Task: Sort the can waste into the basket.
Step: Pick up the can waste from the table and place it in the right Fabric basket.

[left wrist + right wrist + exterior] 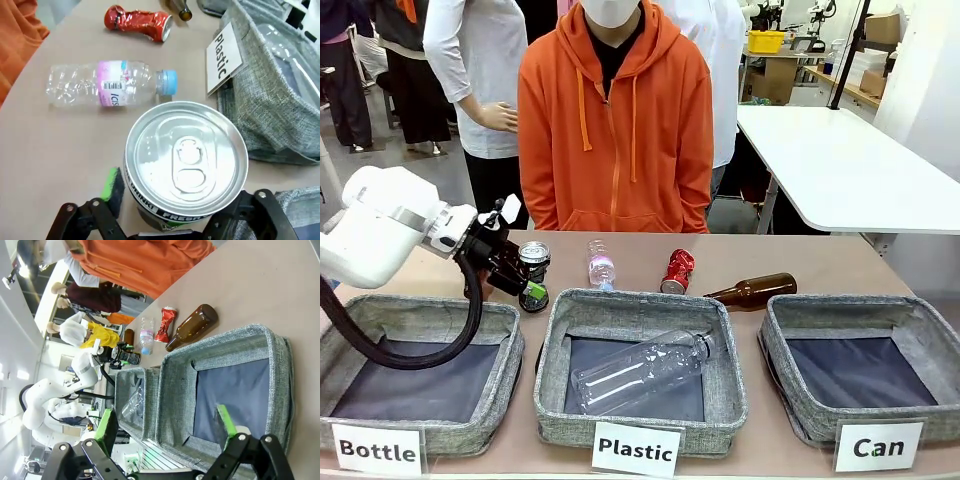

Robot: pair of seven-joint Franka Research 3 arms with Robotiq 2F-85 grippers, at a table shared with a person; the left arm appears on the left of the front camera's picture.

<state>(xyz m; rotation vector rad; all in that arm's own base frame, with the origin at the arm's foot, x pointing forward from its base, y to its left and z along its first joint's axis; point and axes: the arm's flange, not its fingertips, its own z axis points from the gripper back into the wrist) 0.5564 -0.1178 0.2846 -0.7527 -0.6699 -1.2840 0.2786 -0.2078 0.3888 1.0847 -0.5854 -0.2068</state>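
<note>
A black can (533,262) with a silver top (185,155) stands upright on the table, just behind the gap between the left and middle baskets. My left gripper (525,275) (172,200) is shut on it, one green pad (112,185) pressed to its side. The crushed red can (677,271) (137,22) (165,324) lies on the table behind the middle basket. At the right stands the basket labelled "Can" (860,310) (225,340), with nothing in it. My right gripper (167,427) hangs open above its dark lining.
A small clear plastic bottle (601,265) (110,85) lies between the two cans. A brown glass bottle (755,291) (192,325) lies right of the red can. The "Plastic" basket (630,300) holds a clear bottle (640,370). The "Bottle" basket (420,310) is at the left. A person in an orange hoodie (615,130) stands at the far edge.
</note>
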